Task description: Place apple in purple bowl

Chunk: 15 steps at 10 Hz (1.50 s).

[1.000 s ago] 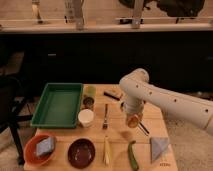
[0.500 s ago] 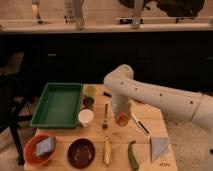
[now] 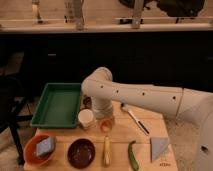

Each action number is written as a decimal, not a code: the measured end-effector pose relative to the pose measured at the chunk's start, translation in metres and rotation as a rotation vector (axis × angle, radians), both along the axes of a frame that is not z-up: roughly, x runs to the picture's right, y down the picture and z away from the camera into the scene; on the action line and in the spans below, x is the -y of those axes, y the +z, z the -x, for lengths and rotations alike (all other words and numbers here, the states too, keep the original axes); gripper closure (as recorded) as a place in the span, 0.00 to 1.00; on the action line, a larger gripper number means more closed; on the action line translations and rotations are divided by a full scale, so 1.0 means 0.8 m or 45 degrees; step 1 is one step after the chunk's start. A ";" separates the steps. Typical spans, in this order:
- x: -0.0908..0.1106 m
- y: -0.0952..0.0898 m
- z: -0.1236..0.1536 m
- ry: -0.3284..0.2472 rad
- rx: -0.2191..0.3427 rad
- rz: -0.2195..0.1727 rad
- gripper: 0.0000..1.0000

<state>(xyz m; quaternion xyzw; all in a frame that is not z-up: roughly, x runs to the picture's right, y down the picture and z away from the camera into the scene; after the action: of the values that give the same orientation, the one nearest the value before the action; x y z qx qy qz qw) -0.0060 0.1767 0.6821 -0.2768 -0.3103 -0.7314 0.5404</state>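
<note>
Well, from the one camera view, my arm reaches in from the right and bends down over the middle of the table [image 3: 145,140]. My hand [image 3: 105,121] hangs just right of the white cup [image 3: 86,118]. The apple [image 3: 106,125] sits right at its tip, and as far as I can judge I have it clenched there, well above the wood rather than lying loose. It clears the table.

The purple bowl [image 3: 81,152] stands in the front row, ahead of the cup and a little to the left of where I hold the fruit, and it has nothing in it. So the picking up looks done, and the carry is partly done, since the apple is near the bowl but not over it. What is left is to bring it forward and across until it hangs above the dark inside, lower it, and let go.

Around that path I see an orange bowl [image 3: 30,150] with a sponge [image 3: 45,146] further left. A yellow banana [image 3: 106,150] lies just right of the purple bowl, and a green vegetable [image 3: 132,155] and a grey cloth [image 3: 160,148] lie beyond it. The green tray [image 3: 57,106] lies behind the cup, and a knife [image 3: 136,119] rests to my right. The banana is close to my line, so I judge I should stay above it
</note>
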 end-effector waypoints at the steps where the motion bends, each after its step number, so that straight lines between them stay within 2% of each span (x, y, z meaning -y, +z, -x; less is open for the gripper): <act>1: -0.011 -0.014 0.009 0.009 0.014 0.000 1.00; 3: -0.030 -0.035 0.029 0.027 0.046 0.007 1.00; 5: -0.044 -0.043 0.046 0.040 0.076 0.024 1.00; 6: -0.049 -0.042 0.054 0.042 0.093 0.033 1.00; 12: -0.049 -0.042 0.053 0.044 0.090 0.036 1.00; 15: -0.056 -0.038 0.052 0.100 0.061 0.075 1.00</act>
<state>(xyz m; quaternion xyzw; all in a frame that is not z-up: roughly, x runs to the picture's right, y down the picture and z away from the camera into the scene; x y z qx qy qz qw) -0.0474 0.2214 0.6515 -0.2626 -0.3550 -0.7066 0.5529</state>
